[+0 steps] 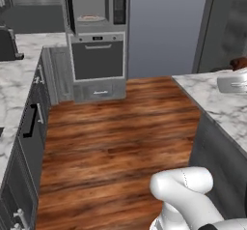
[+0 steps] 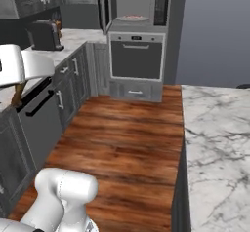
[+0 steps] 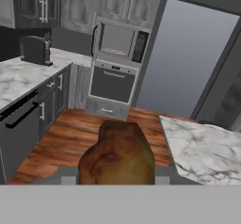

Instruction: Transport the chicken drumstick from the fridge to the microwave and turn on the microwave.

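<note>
The hand [image 3: 116, 178] grips the golden-brown chicken drumstick [image 3: 116, 155]. It could slip during the drive to the open grey-framed microwave [image 3: 118, 40], or knock its door.

No words, brands or numbers can be read anywhere. The microwave [image 2: 134, 7] keypad [image 2: 161, 5] shows as a dark panel with blurred marks. The oven [image 2: 136, 56] display is too small to make out.

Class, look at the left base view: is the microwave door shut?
No. The microwave door stands swung open to the left, and its lit inside with a round plate is in plain sight.
</note>
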